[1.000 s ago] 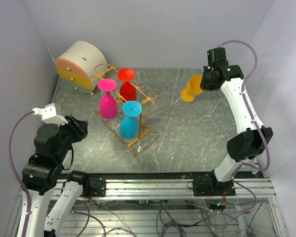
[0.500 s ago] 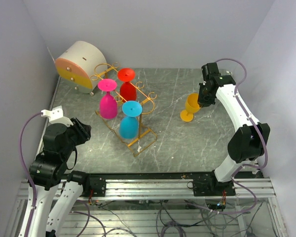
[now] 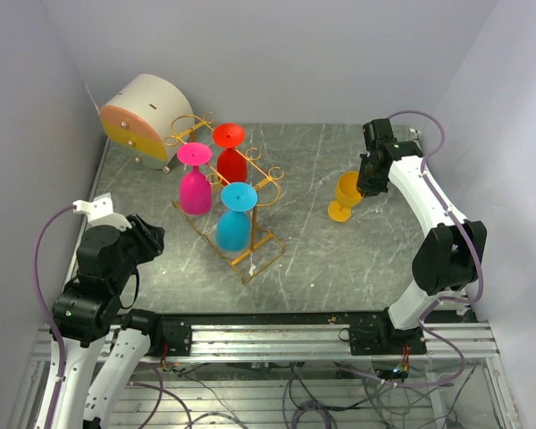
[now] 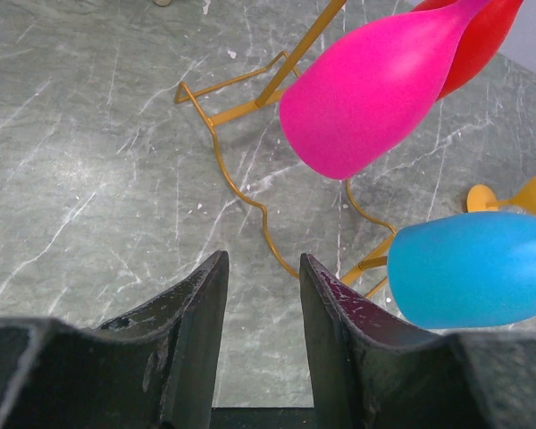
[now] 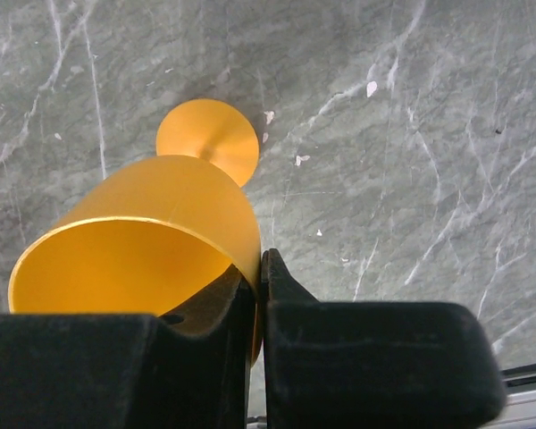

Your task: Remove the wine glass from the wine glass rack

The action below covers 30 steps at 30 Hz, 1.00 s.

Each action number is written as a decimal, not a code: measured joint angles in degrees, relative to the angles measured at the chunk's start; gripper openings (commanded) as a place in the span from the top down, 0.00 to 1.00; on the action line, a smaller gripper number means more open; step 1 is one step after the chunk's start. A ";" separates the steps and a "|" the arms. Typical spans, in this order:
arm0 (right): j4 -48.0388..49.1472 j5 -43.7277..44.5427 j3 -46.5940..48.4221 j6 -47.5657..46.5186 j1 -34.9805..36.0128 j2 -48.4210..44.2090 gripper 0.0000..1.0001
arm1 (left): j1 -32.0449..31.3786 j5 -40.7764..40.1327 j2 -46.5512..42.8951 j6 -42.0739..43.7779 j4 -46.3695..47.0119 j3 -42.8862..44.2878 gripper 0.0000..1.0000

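The gold wire wine glass rack [image 3: 255, 255] stands left of the table's middle. A pink glass [image 3: 196, 188], a red glass [image 3: 231, 161] and a blue glass [image 3: 234, 223] hang on it upside down. My right gripper [image 3: 364, 181] is shut on the rim of an orange wine glass [image 3: 346, 195], whose foot rests on the table right of the rack. In the right wrist view one finger is inside the orange wine glass [image 5: 152, 241] and one outside. My left gripper [image 4: 261, 268] is open and empty, near the rack's front, with the pink glass [image 4: 375, 89] and the blue glass [image 4: 473, 268] ahead of it.
A round cream-and-orange drum [image 3: 143, 112] stands at the back left, just behind the rack. The grey marble table [image 3: 339, 259] has walls close on the left, back and right. The rack's wire base [image 4: 241, 179] lies just ahead of my left fingers.
My right gripper has lowered the orange glass from the air down onto the table and toward the front. My left arm has dropped a little.
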 measured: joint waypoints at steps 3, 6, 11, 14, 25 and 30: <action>0.48 0.09 -0.39 0.24 0.00 0.00 0.66 | 0.00 0.00 0.00 -0.15 0.00 0.00 0.51; 1.05 0.26 -0.35 0.55 0.00 0.00 0.57 | 0.00 0.00 0.02 -0.33 0.00 0.00 0.51; 0.48 1.09 0.92 0.90 0.00 0.00 0.55 | 0.00 -0.02 0.02 -0.46 0.00 0.00 0.51; -0.09 1.29 3.19 1.09 0.00 -0.31 0.55 | 0.00 -0.02 0.02 -0.57 0.00 0.00 0.51; 2.97 -21.84 10.10 1.51 1.18 -14.60 0.49 | 0.00 -0.04 0.31 -0.96 -0.02 -0.11 0.52; 6.36 -34.23 15.30 2.16 8.50 -15.76 0.48 | 0.00 0.04 0.90 -1.49 0.09 -0.11 0.50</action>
